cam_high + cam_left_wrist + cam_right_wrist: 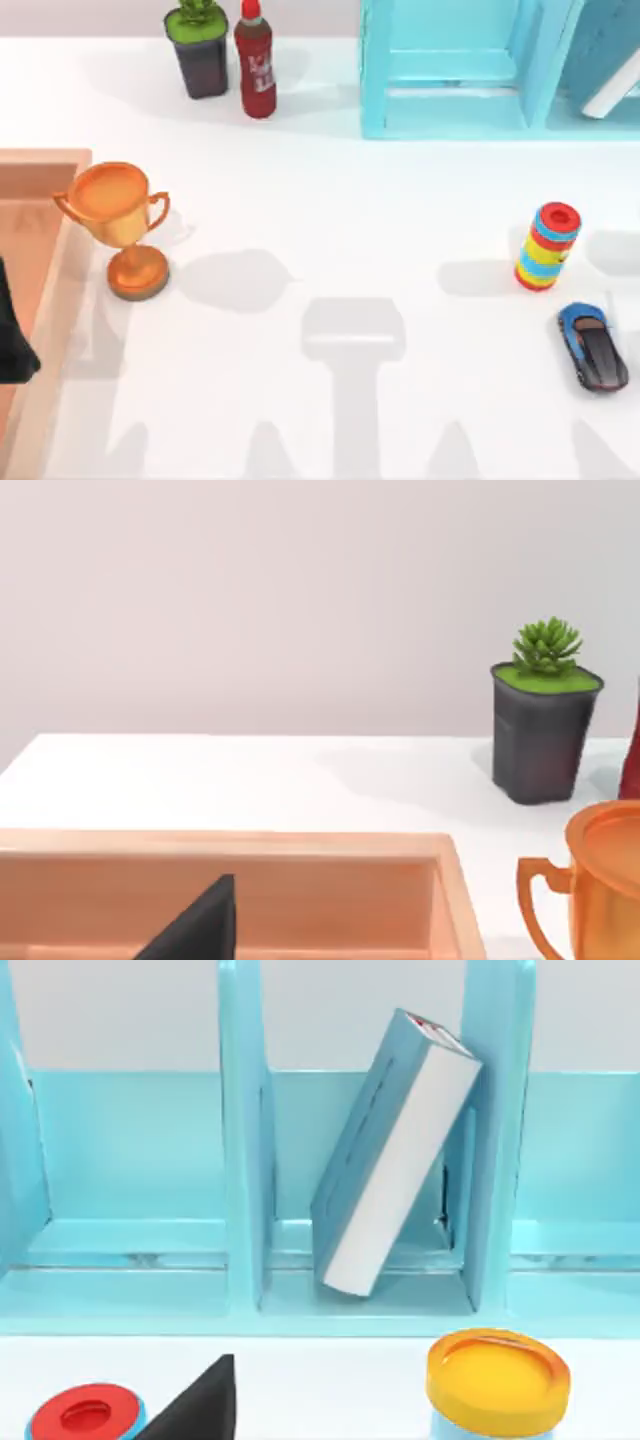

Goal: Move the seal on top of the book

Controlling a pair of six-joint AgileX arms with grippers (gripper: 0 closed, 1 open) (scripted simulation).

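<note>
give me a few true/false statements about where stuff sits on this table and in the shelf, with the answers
1. The book leans tilted inside a compartment of the light-blue shelf unit. True.
2. The trophy lies on its side near the table's right edge. False: it stands upright near the left side, beside the wooden tray.
3. The red bottle stands beside the potted plant at the back of the table. True.
4. The toy car is stacked on the striped ring stack. False: it sits on the table, apart from the stack.
5. The book lies flat on the open table. False: it is propped in the shelf.
</note>
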